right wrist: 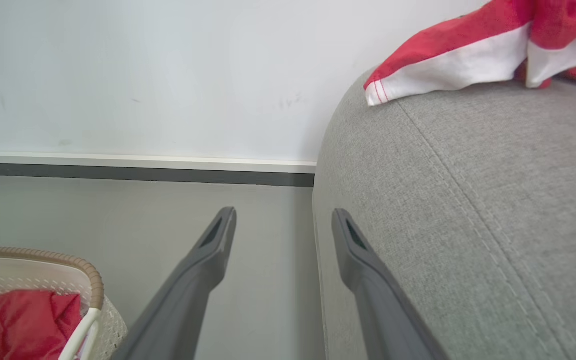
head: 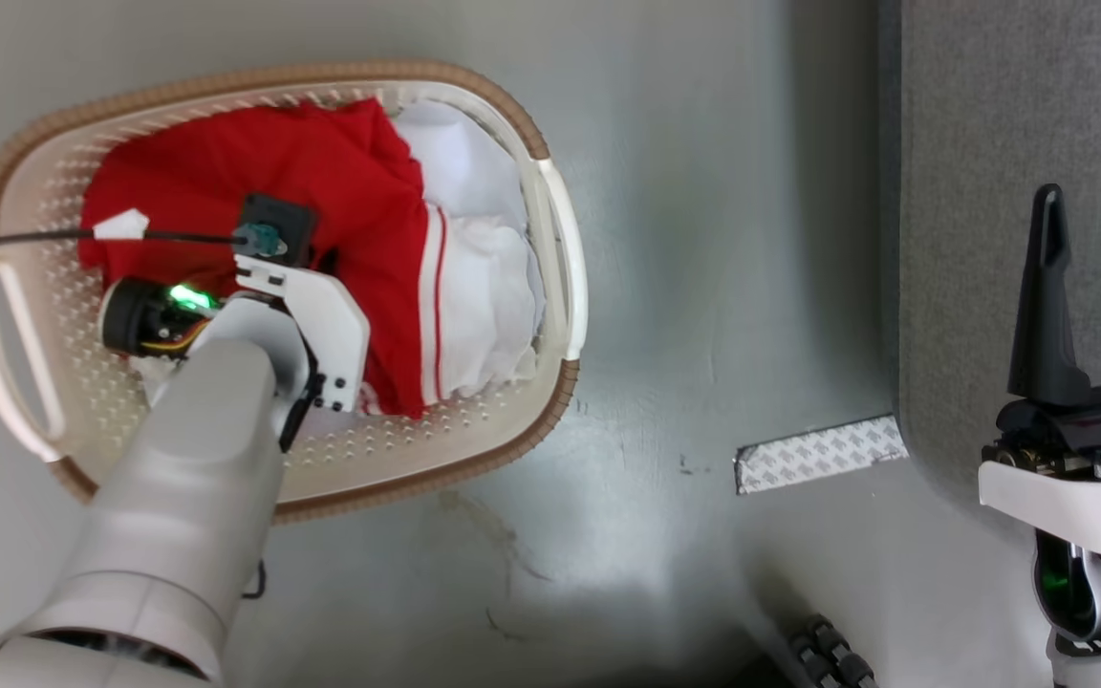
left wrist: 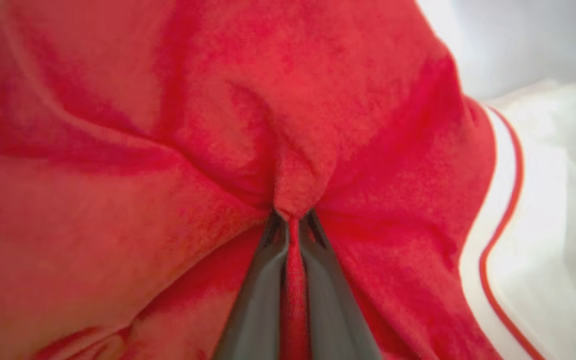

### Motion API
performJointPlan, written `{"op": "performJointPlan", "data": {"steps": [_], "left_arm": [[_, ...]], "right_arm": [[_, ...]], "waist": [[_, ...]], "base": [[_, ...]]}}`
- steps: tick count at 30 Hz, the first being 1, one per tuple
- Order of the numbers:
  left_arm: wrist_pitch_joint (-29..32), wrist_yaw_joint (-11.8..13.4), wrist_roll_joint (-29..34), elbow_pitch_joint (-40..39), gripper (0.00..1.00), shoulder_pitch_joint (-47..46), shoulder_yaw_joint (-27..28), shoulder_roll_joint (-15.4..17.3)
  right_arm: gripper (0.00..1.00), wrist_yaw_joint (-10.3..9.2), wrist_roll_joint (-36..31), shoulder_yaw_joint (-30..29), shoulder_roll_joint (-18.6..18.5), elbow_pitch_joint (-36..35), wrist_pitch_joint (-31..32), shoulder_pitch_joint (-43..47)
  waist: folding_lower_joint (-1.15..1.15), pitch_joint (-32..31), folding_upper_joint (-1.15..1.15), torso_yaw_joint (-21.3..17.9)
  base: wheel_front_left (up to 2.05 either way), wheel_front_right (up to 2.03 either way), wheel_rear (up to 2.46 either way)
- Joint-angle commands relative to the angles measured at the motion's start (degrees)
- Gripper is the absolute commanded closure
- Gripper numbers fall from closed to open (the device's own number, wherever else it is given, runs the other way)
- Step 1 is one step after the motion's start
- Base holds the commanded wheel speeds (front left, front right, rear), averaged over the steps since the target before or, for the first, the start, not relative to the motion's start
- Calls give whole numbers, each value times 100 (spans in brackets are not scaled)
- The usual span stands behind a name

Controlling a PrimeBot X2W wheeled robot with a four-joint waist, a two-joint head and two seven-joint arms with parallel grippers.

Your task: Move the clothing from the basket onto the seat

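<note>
Pinching a fold of red clothing in the basket on the floor, jaws of the left arm were clamped tight; those of the right arm stood apart beside the seat, where one garment already lay.

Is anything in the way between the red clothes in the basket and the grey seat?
Only the basket's wall, which the red clothes must rise over. The floor between basket and seat holds just a flat tape strip. The left hand pinches the clothes.

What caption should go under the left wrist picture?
Left end effector pinching a fold of the red clothing, white fabric beside it.
</note>
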Motion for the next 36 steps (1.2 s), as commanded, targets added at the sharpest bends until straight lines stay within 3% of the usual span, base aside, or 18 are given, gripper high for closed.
{"op": "performJointPlan", "data": {"steps": [1, 14, 23, 36], "left_arm": [[-123, -40, -100, 2, 100, 43, 4, -52], [-724, -313, -577, 28, 100, 1086, 15, -330], [-996, -351, -1034, -222, 100, 1660, 35, -425], [-1092, -335, -1643, -1464, 100, 2652, -65, -445]], "right_arm": [[0, -13, -45, -10, -5, 66, 4, -25], [0, -13, -232, 21, -8, 581, 4, 390], [0, -13, -249, -105, -7, 816, 4, 779], [0, -13, -294, -241, -7, 1147, 4, 1317]], "waist": [[-1, -224, 0, 136], [-1, -2081, 0, 660], [-1, -3043, 0, 894], [-1, -4333, 0, 1135]], "base": [[0, 0, 0], [0, 0, 0], [0, 0, 0], [0, 0, 0]]}}
